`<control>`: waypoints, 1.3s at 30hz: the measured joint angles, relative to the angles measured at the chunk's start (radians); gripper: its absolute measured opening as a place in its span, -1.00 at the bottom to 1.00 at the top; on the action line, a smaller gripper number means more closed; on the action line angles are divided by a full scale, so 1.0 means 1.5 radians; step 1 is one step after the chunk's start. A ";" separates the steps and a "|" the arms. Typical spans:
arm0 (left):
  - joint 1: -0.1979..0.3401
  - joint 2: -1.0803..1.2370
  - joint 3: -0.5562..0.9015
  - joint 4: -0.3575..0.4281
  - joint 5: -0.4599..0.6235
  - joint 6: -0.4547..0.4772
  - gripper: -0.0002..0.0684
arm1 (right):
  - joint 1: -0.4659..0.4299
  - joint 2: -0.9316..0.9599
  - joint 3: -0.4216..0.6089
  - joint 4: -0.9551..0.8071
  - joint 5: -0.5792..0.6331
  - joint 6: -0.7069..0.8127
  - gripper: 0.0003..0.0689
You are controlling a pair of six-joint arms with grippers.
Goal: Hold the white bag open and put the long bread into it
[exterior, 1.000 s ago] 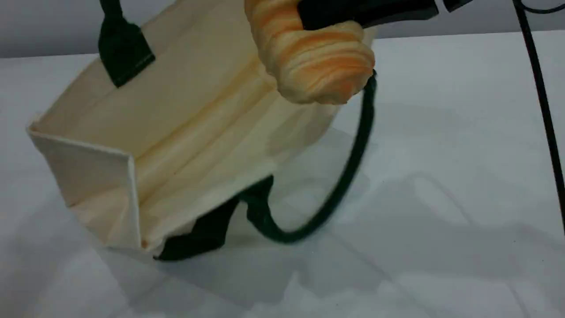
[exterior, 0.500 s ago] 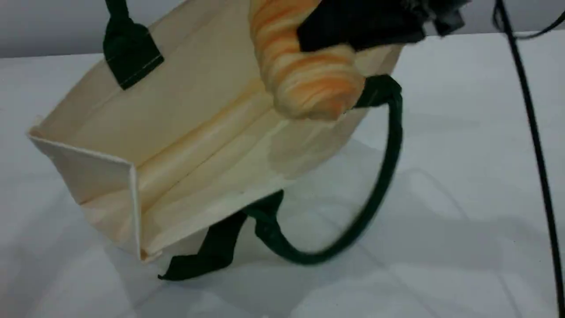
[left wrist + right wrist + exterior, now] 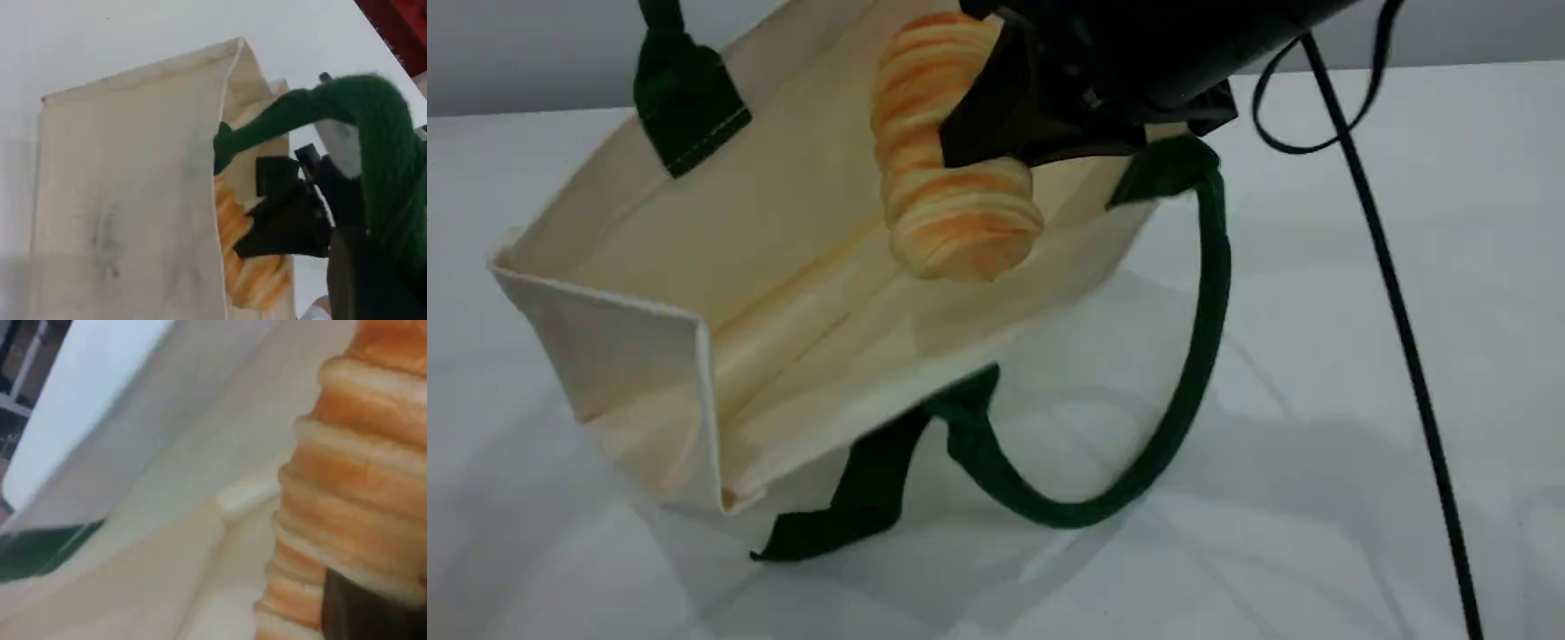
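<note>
The white bag (image 3: 783, 267) stands tilted with its mouth open toward the scene camera. Its far dark green handle (image 3: 680, 98) is pulled taut up past the top edge. In the left wrist view my left gripper (image 3: 363, 280) is shut on that green handle (image 3: 380, 133), beside the bag's outer wall (image 3: 127, 200). The long bread (image 3: 947, 178), golden-orange with pale ridges, hangs end-down inside the bag's mouth, with my right gripper (image 3: 991, 133) shut on its upper part. The right wrist view shows the bread (image 3: 353, 487) close up against the bag's inner wall (image 3: 173, 520).
The bag's near green handle (image 3: 1192, 356) loops out onto the white table (image 3: 1316, 489) in front of the bag. A black cable (image 3: 1396, 329) trails down the right side from the right arm.
My right gripper has carried the bread left and lower, from the bag's right edge to inside its mouth. The near handle has swung outward and the bag has shifted slightly.
</note>
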 joint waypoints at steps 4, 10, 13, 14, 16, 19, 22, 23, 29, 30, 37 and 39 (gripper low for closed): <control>0.000 0.000 0.000 0.000 0.000 0.000 -0.76 | 0.000 0.025 -0.019 -0.006 0.007 -0.014 -0.77; 0.000 0.000 0.000 0.000 0.000 0.000 -0.76 | 0.000 0.029 -0.026 0.003 0.006 -0.039 -0.17; 0.000 0.000 0.000 0.000 0.000 0.000 -0.76 | 0.000 0.029 -0.027 0.020 0.016 -0.041 0.31; 0.000 0.000 0.000 0.000 0.000 0.000 -0.76 | 0.000 0.029 -0.027 0.028 0.028 -0.048 0.45; 0.000 0.000 0.000 -0.001 0.000 0.000 -0.76 | 0.000 0.027 -0.027 0.035 0.054 -0.073 0.67; 0.000 -0.001 0.000 0.001 0.000 0.006 -0.76 | -0.002 0.018 -0.027 0.023 0.089 -0.088 0.78; 0.000 -0.002 0.000 0.003 0.001 0.006 -0.76 | -0.010 -0.003 -0.027 -0.006 0.114 -0.083 0.73; 0.000 -0.002 0.000 0.003 0.001 0.007 -0.76 | -0.014 -0.014 -0.027 -0.018 0.116 -0.079 0.69; 0.000 -0.002 0.000 0.039 -0.012 0.010 -0.76 | -0.062 -0.091 -0.026 -0.133 0.123 0.009 0.55; 0.000 -0.002 0.000 0.050 -0.019 0.007 -0.76 | -0.074 -0.107 -0.026 -0.154 0.129 0.028 0.55; 0.002 0.000 0.000 0.061 -0.032 0.007 -0.76 | -0.118 -0.213 -0.026 -0.216 0.152 0.076 0.54; 0.002 -0.002 0.000 0.061 -0.032 0.007 -0.76 | -0.118 -0.227 -0.026 -0.220 0.156 0.076 0.54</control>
